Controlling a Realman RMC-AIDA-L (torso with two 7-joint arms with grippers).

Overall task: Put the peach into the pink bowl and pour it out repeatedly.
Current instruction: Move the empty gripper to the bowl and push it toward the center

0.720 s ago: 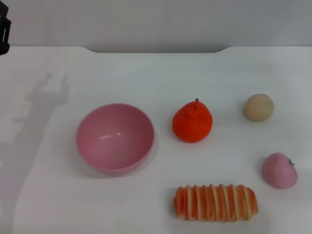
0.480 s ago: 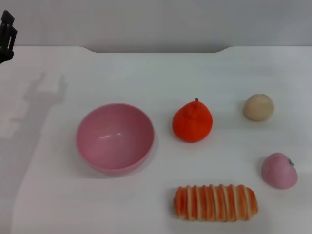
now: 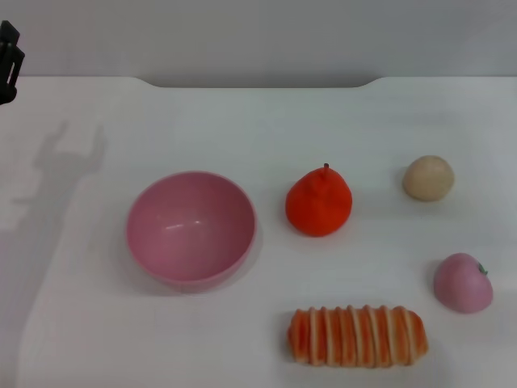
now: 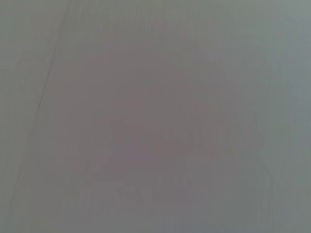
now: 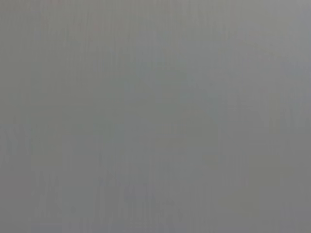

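Left end effector (image 3: 8, 61) at far left table edge, grip state unclear, peach (image 3: 463, 282) well right of pink bowl (image 3: 191, 229)

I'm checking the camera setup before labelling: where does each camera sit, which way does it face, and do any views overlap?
Head view: on the robot's head, facing forward and down at the white table with the pink bowl, the peach, an orange-red fruit, a beige ball and a striped bread roll; only the left pincer shows, at the far left edge.
Left wrist view: on the left wrist; plain grey blur, no body part visible.
Right wrist view: on the right wrist; plain grey, nothing recognisable.
Shared: no object appears in two views.
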